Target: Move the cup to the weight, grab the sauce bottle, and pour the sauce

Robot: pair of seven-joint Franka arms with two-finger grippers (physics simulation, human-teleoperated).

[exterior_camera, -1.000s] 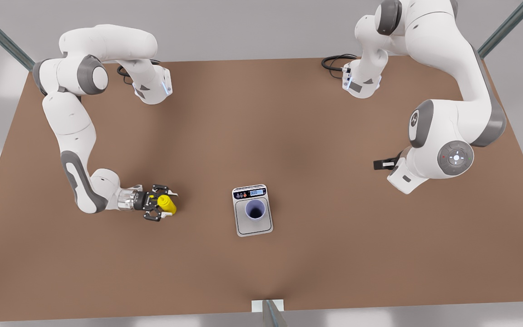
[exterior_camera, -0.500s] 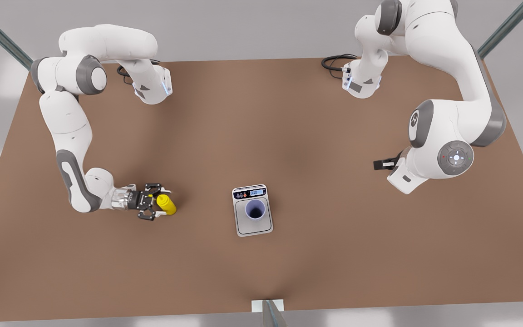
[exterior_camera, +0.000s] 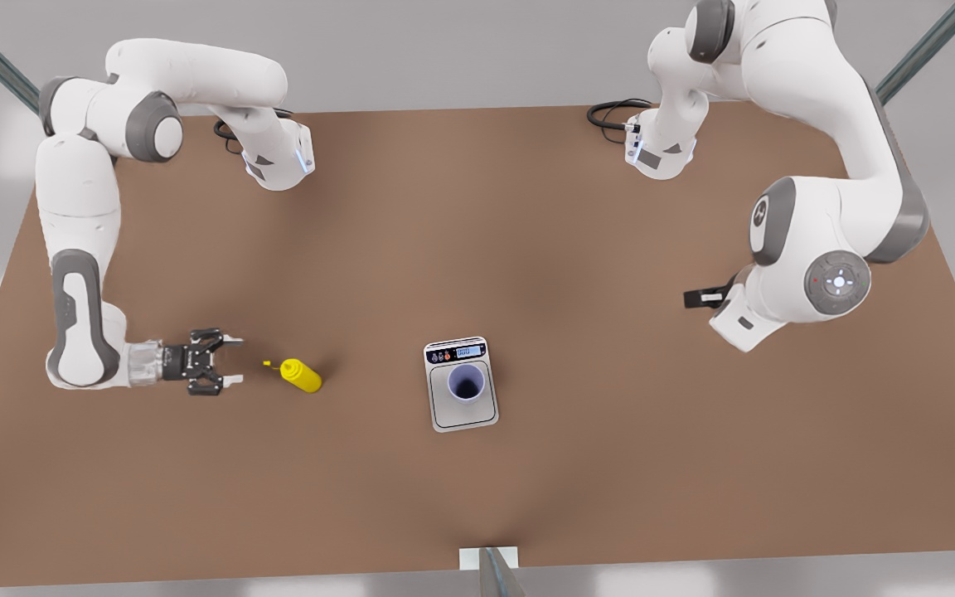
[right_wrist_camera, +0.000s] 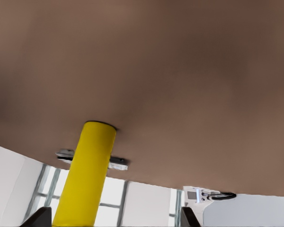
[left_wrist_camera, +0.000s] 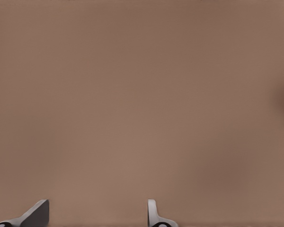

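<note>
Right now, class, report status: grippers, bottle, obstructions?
Right gripper open, apart from bottle. Left gripper open, waiting. Cup on scale. Nothing between gripper and bottle.

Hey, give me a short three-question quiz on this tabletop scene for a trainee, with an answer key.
1. True or false: the cup stands on the kitchen scale.
2. How does the right gripper stand to the sauce bottle? A) shut on it. B) open and apart from it. C) lifting it above the cup.
3. Fill in: the left gripper, on the arm waiting at the front view's right, is open over the bare ____.
Key: 1 true; 2 B; 3 table.
</note>
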